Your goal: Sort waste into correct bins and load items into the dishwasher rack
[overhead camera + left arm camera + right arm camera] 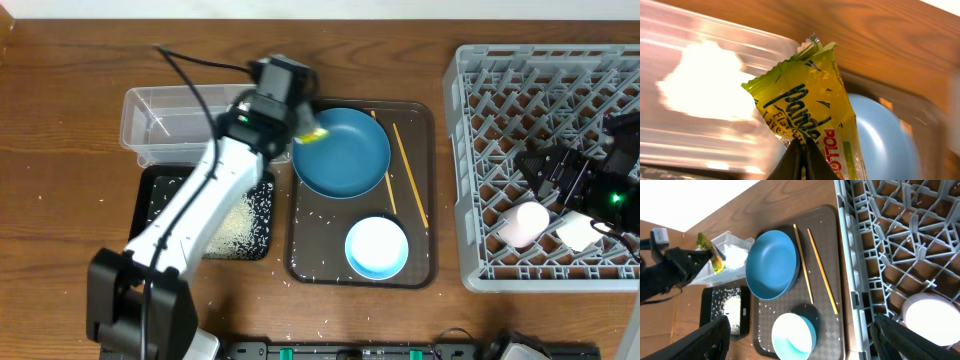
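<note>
My left gripper (303,128) is shut on the green-yellow snack wrapper (810,100) and holds it in the air between the clear tub (150,125) and the dark-blue plate (345,155). A crumpled white napkin (705,82) lies in the tub. Rice (238,225) lies in the black tray (155,195). The plate, the white bowl (377,247) and two chopsticks (410,175) lie on the brown tray. My right gripper (556,185) is open and empty above the grey rack (480,150), near a pink cup (523,225) and a white cup (575,232) inside it.
The brown serving tray (425,115) sits between the bins and the rack, with stray rice grains on it. My left arm (190,215) stretches over the black tray. The table's front edge lies below.
</note>
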